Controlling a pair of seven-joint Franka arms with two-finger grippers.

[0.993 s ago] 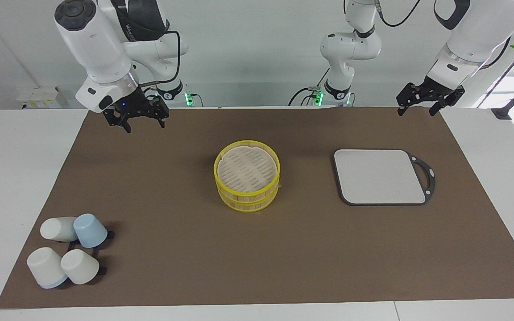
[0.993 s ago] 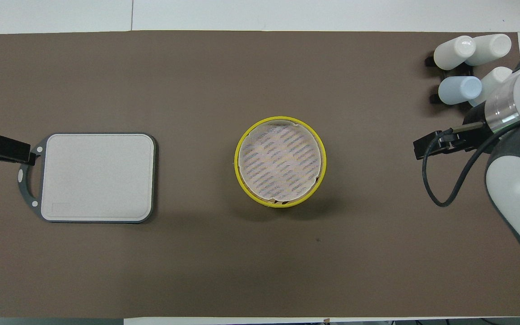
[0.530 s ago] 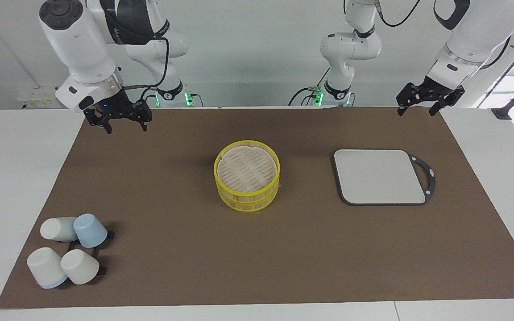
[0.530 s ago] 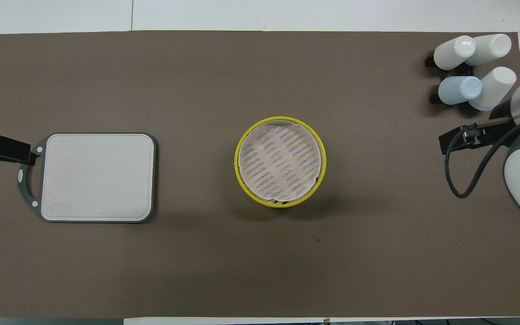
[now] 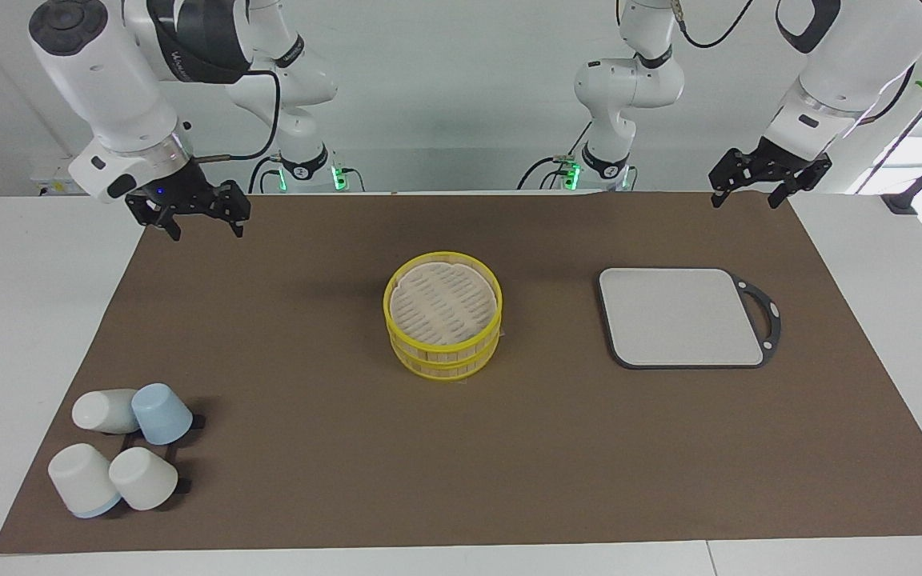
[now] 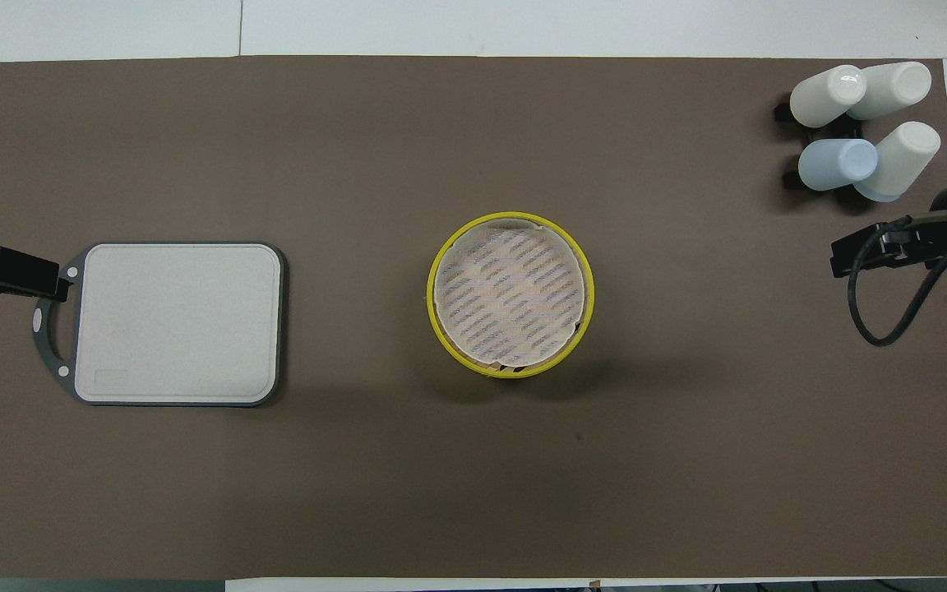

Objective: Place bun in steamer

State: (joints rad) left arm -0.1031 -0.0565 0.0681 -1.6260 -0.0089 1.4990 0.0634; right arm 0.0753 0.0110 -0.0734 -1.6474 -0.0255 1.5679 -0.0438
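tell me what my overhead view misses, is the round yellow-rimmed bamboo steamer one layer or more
observer: two. In the facing view, the steamer shows a second yellow-rimmed layer from the side, and the pale-topped lid sits on it.
operator: are the grippers touching the brown mat
observer: no. The right gripper and the left gripper hang above the brown mat at its edge nearest the robots, with fingers spread.
operator: any small cream bun
observer: none shows in the facing view either.

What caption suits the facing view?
Lidded steamer mid-mat, both hands raised, open and empty; no bun visible.
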